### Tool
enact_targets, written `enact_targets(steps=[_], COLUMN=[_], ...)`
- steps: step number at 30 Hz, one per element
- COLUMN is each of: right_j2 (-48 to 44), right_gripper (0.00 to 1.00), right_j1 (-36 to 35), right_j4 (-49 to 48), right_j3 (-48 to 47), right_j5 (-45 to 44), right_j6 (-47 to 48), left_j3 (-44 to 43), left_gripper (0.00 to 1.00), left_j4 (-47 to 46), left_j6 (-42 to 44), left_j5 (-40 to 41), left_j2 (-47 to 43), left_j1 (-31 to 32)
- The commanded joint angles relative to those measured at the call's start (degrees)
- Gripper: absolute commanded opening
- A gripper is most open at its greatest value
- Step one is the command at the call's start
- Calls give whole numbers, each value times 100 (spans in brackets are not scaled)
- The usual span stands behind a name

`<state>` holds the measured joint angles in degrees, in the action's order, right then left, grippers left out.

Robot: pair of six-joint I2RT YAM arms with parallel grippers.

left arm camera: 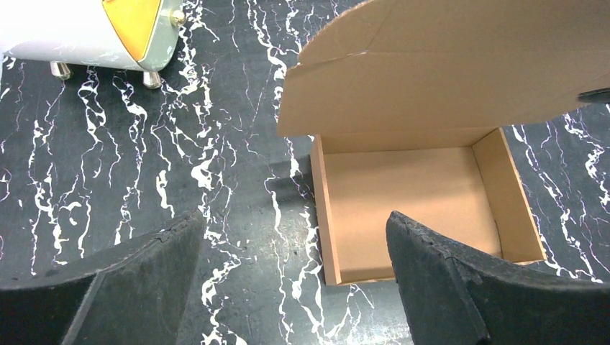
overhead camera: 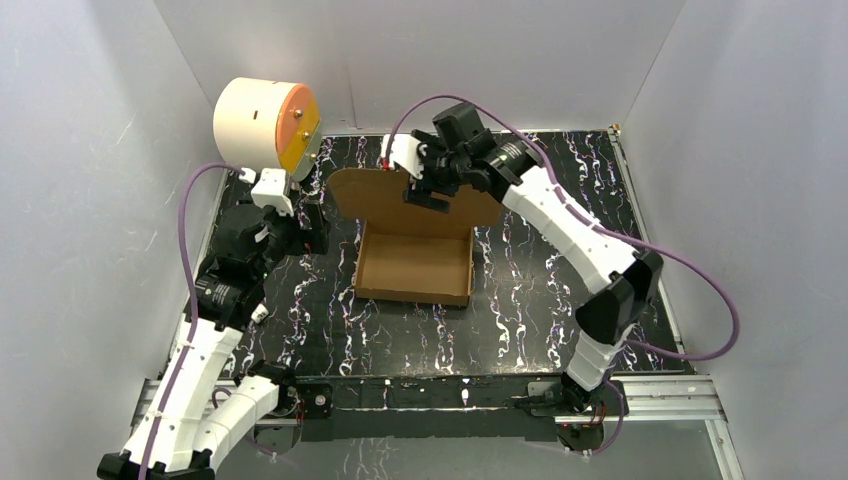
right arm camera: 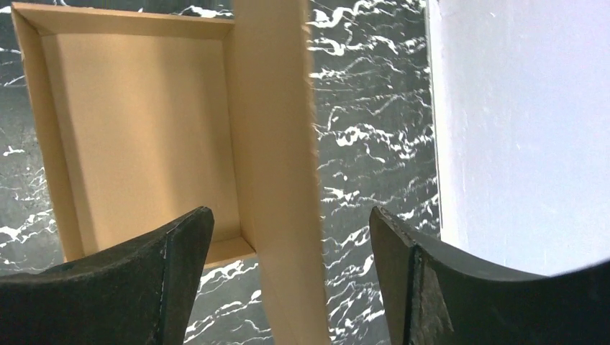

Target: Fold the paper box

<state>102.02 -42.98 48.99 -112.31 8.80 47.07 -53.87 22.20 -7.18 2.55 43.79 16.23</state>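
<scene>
1. The right gripper (right arm camera: pixel 289 215) stood spread, one jaw on either side of the upright lid (right arm camera: pixel 277 108) with a gap on each side; it clasped nothing.
2. The left gripper (left arm camera: pixel 293 223) was likewise spread and empty; it hung over the table (overhead camera: pixel 520 300) just left of the paper box (overhead camera: pixel 415 268).
3. The paper box sat mid-table with its four walls raised and its floor bare; the lid rose from the far wall.
4. The step in hand was probably letting go of the raised lid. To close it well, the finger behind the lid should press near the top edge, centred so the panel does not twist; it should sweep in an arc about the hinge crease; the left gripper might steady the left wall, since so light a box would likely slide; the lid's corners would need guiding inside the walls.
5. Only the right wrist view showed the gaps between jaws and lid, which the wrist masked from overhead; only the left wrist view showed a crease across the lid's left corner; only the overhead view showed the whole cream cylinder (overhead camera: pixel 265 122), far left and well apart from the box.
</scene>
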Motion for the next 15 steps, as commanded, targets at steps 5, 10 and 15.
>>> enact_targets(steps=[5,10,15], right_j2=[-1868,-2494,-2986], right_gripper=[94,96,92], right_j1=[12,149,444], right_j4=[-1979,-2278,-2437], right_j3=[1581,2302,3088], right_j5=[-1330,-2066,-2295], right_j6=[-1752,-2613,-2959], left_j3=[-364,-381,-627], left_gripper=[95,94,93], left_j4=[30,-162,-121], left_j6=[24,-224,-423], left_j5=[-155,10,212], left_j2=[208,414,846], left_j1=[-33,-33,-34])
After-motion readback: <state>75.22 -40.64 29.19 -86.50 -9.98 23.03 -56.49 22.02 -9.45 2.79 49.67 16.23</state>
